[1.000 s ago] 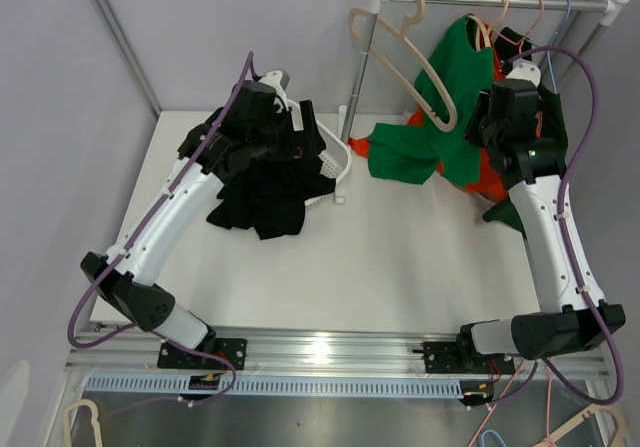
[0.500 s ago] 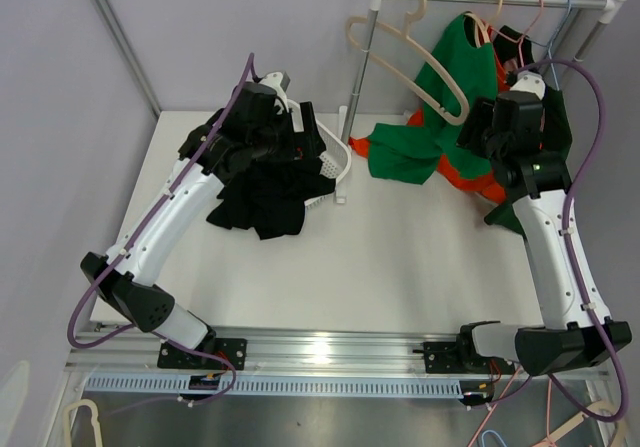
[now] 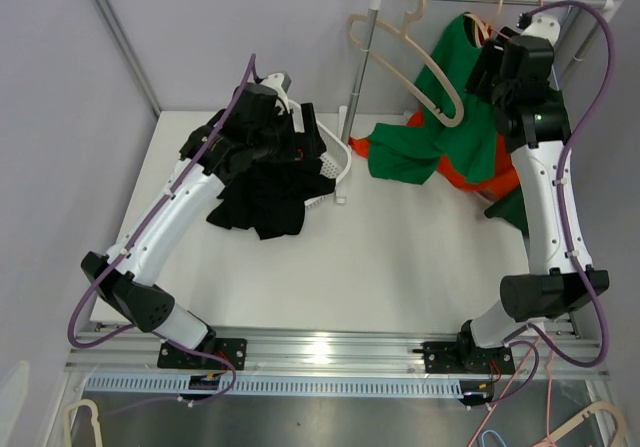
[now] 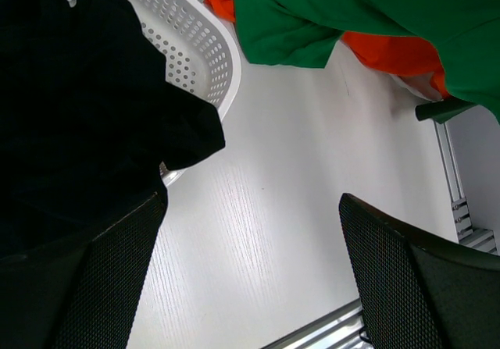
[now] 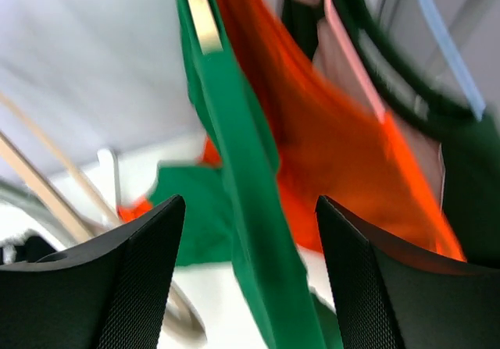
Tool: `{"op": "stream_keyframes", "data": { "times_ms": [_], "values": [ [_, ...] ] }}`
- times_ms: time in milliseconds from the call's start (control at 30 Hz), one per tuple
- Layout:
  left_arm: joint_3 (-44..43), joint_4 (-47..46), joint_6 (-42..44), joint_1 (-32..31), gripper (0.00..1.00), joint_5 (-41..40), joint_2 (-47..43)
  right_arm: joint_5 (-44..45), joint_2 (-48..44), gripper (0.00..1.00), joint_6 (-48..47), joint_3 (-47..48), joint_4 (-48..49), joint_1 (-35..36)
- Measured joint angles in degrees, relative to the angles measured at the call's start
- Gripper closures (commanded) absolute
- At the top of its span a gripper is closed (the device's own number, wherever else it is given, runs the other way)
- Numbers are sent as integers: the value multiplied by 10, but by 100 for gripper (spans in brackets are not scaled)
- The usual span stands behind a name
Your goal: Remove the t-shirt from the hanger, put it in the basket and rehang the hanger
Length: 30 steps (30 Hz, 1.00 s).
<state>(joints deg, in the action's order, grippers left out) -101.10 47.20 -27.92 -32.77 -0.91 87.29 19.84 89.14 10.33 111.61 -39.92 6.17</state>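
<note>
Hovering by the hanger, right hand faces the green t-shirt fingers apart, unclamped, apparently lining up a grip; next needs closing on fabric; left hand apart.

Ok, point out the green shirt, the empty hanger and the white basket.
green shirt (image 3: 475,122), top view, hanging body
empty hanger (image 3: 352,29), top view, left corner
white basket (image 4: 195,48), left wrist view, perforated wall
</note>
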Motion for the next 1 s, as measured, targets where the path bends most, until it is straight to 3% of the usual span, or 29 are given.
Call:
{"op": "stream_keyframes", "data": {
  "times_ms": [133,300,500,567,700,867,900,967,1000],
  "values": [
    [-3,0,0,0,0,0,0,-2,57,24,-19,109,10,-6],
    [-6,-7,0,0,1,5,1,-36,120,25,-44,180,68,-24],
    [-43,-8,10,0,0,7,36,-87,264,27,-46,303,91,-53],
    [-57,-10,11,0,0,7,51,-99,289,34,-47,304,100,-56],
    [-61,-20,16,0,0,3,66,-128,303,62,-49,309,132,-57],
    [-61,-32,16,0,1,-3,73,-153,303,61,-55,312,172,-56],
    [-61,-34,16,0,0,-3,73,-155,303,70,-57,312,177,-56],
    [-61,-35,16,0,0,-3,73,-158,303,80,-61,312,186,-56],
    [-61,-37,16,0,0,-3,73,-160,303,90,-61,312,189,-56]
  ]
}}
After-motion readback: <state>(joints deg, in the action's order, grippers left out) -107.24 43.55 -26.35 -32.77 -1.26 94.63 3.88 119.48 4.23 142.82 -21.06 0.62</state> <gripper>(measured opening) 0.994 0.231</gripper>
